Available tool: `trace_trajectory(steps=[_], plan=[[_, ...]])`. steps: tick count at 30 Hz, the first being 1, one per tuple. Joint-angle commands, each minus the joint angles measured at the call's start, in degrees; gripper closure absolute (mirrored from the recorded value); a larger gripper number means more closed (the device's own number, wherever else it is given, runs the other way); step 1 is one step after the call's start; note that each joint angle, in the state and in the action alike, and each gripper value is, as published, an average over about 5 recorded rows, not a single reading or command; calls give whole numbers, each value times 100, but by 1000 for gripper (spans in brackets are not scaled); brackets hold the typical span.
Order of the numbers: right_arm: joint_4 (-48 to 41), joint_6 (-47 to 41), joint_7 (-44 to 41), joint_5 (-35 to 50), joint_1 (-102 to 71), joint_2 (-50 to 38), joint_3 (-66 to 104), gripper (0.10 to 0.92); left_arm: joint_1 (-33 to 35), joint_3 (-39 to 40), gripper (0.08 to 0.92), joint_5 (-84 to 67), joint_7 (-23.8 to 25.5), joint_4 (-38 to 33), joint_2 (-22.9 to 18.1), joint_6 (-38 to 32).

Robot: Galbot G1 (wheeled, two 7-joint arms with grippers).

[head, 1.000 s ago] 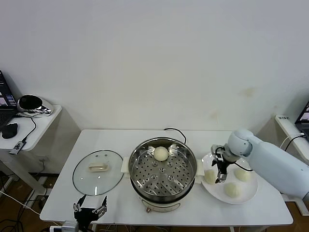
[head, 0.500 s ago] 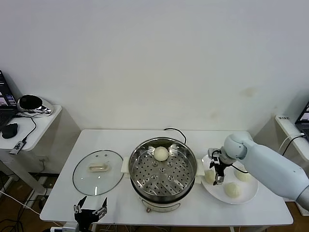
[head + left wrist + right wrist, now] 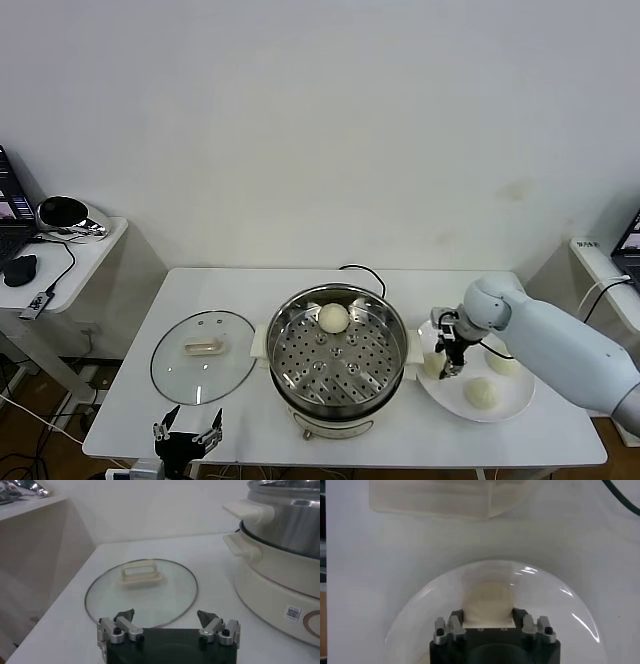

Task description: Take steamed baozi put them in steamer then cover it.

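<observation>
Down on the plate (image 3: pixel 515 398), the right gripper (image 3: pixel 447 362) had drawn its fingers partway in from wide since a second before, and it now had the leftmost bun (image 3: pixel 487 601) between its tips, still closing and not yet gripping it. That bun sat at the plate's edge nearest the steamer (image 3: pixel 337 356). Two more buns (image 3: pixel 482 392) lay farther right on the plate, apart from the gripper. One bun (image 3: pixel 333 317) rested on the perforated tray at the back of the steamer. Off to the left, the glass lid (image 3: pixel 203 356) lay flat on the table (image 3: pixel 250 290). The left gripper (image 3: pixel 168 622) hung parked at the table's near edge, its fingers spread wide and holding nothing.
</observation>
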Motion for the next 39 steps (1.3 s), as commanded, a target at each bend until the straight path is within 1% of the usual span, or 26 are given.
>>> trace_trajectory(steps=[1,5,8,12,16,19,24,32,39], plan=[[75,-5,-88,43,81,-107,9,463,-4,13,177,6,-3,-19,-5,2],[246,-45,-202,186,323,-334,-39,465,-22,30,177,5,-1,-36,-11,2],[490,-116,-304,446,781,-600,-294,465,-50,49,177,9,0,-49,-20,5],[873,-224,-448,1006,1949,-920,-991,465,-94,80,177,36,-8,-65,-30,11],[1148,-327,-593,1736,3436,-974,-1967,465,-121,94,177,57,-11,-130,-28,29],[1220,-376,-678,2063,4376,-783,-2629,465,-130,84,177,74,-16,-193,-15,61],[1265,-507,-773,2470,5077,-242,-3082,465,-99,56,177,90,-45,-295,-2,76],[1158,-500,-854,3068,4994,780,-2886,465,-47,9,177,80,-71,-485,-56,68],[922,-785,-856,3172,4843,1646,-2957,465,-44,2,177,44,-78,-568,-72,65]])
